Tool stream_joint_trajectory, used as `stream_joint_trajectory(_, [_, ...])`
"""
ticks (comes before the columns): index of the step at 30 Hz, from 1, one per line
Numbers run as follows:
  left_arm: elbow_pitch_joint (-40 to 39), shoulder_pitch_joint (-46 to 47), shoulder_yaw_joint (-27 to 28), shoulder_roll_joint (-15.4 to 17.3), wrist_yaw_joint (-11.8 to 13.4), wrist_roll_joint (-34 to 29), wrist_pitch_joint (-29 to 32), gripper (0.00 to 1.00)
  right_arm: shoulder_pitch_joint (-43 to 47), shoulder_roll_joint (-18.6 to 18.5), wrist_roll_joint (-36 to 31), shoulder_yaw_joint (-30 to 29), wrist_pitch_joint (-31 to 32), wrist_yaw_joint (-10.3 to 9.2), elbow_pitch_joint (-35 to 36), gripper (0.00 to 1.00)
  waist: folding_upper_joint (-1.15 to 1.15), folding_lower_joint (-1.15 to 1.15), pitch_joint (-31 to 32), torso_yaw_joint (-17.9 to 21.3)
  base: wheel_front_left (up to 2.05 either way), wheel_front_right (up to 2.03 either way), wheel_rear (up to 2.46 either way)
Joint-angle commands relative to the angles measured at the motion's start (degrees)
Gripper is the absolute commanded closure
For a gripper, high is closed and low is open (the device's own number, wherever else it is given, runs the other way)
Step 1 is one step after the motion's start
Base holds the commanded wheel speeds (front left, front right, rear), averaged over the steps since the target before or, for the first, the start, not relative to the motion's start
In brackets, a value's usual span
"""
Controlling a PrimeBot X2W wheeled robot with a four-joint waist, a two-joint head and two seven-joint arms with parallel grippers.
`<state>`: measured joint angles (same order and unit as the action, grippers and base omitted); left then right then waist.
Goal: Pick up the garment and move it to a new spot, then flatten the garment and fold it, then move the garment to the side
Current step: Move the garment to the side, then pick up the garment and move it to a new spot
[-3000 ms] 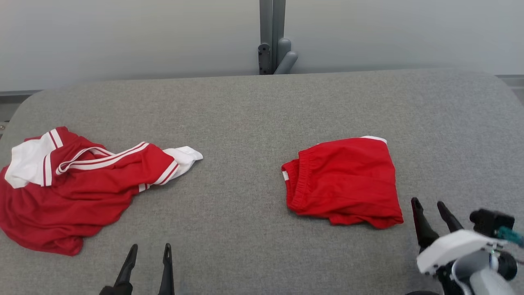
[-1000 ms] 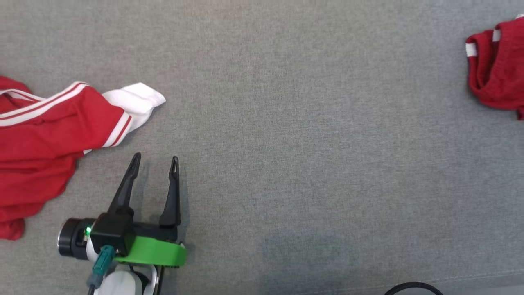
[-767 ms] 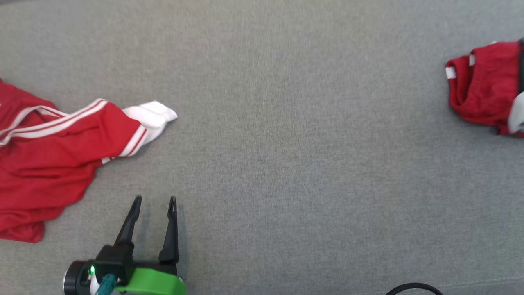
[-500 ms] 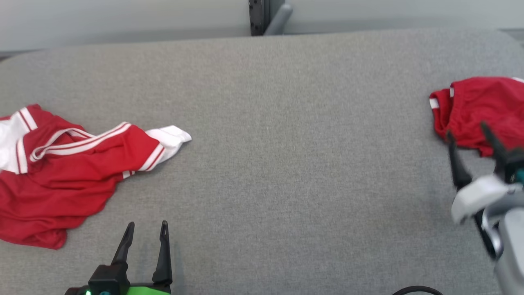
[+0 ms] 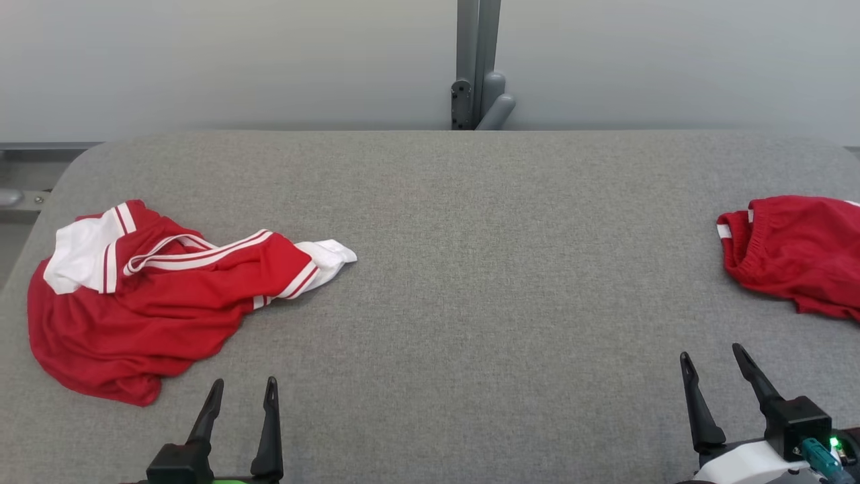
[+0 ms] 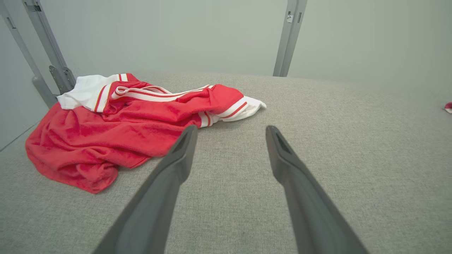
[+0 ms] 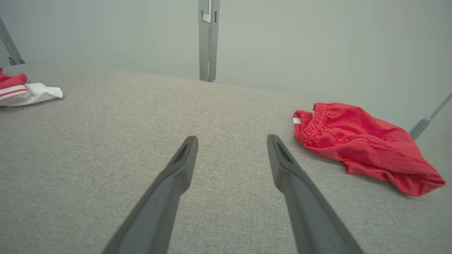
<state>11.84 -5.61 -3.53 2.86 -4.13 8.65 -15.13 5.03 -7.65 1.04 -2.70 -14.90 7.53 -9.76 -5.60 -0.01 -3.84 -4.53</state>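
Two red garments lie well apart on the grey fabric-covered table (image 5: 470,222): a crumpled red jersey with white striped trim (image 5: 134,316) at the left, and a compactly folded pair of red shorts with an elastic waistband (image 5: 793,255) at the far right edge (apparently set aside as finished, hence its place outside the working middle). The left gripper (image 5: 243,383) and right gripper (image 5: 711,353) hover low at the near edge, jaws spread wide and empty, touching neither garment. The jersey, judged the piece to pick up next, lies just ahead and left of the left gripper; the bare centre leaves room for flattening.
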Motion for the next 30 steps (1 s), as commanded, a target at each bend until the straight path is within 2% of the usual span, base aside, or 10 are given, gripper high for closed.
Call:
stream_joint_trajectory(1, [0.3, -1.3, 0.0, 0.1, -0.3, 0.5, 0.0, 0.0, 1.6, 0.9, -0.6, -0.9, -0.2, -0.08, 0.7, 0.0, 0.01, 0.01, 1.3, -0.7, 0.0, 0.0, 0.0])
stream_joint_trajectory(5, [0.5, -1.7, 0.0, 0.1, -0.3, 0.8, 0.0, 0.0, 3.0, 3.0, -0.8, -1.2, -0.2, -0.07, 1.3, 0.0, 0.01, 0.01, 1.8, -0.7, 0.0, 0.0, 0.0])
stream_joint_trajectory(11, [0.9, -1.8, -0.4, 0.1, -0.4, 1.0, 0.0, 0.0, 3.0, 4.2, -0.7, -1.4, -0.2, -0.07, 1.3, 0.0, 0.01, 0.01, 1.7, -0.3, 0.0, 0.0, 0.0])
stream_joint_trajectory(30, [1.8, -1.1, -0.7, 0.1, -0.5, 0.9, 0.0, 0.0, 2.9, 4.8, 0.1, -2.5, -0.2, -0.07, 1.6, 0.0, 0.01, 0.01, 1.6, 0.0, 0.0, 0.0, 0.0])
